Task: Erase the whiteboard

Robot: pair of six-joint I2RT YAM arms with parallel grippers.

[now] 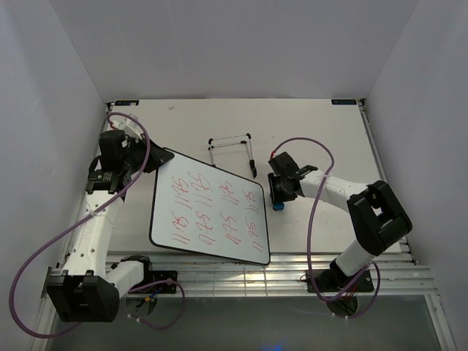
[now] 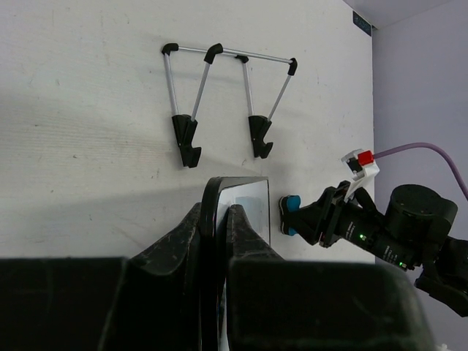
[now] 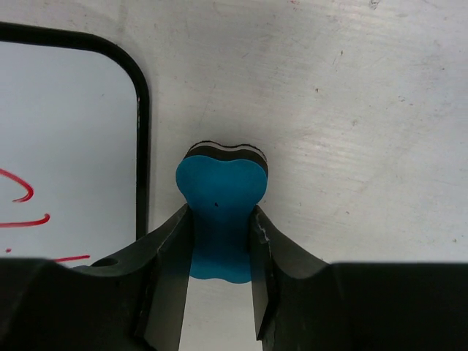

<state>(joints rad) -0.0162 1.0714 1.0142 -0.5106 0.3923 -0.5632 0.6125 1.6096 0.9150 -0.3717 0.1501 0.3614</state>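
The whiteboard, its red scrawl repeated in rows, lies on the surface, far left corner clamped in the left pincer. The right pincer grips the blue eraser just beside the board's right edge; the eraser's near end is hidden.
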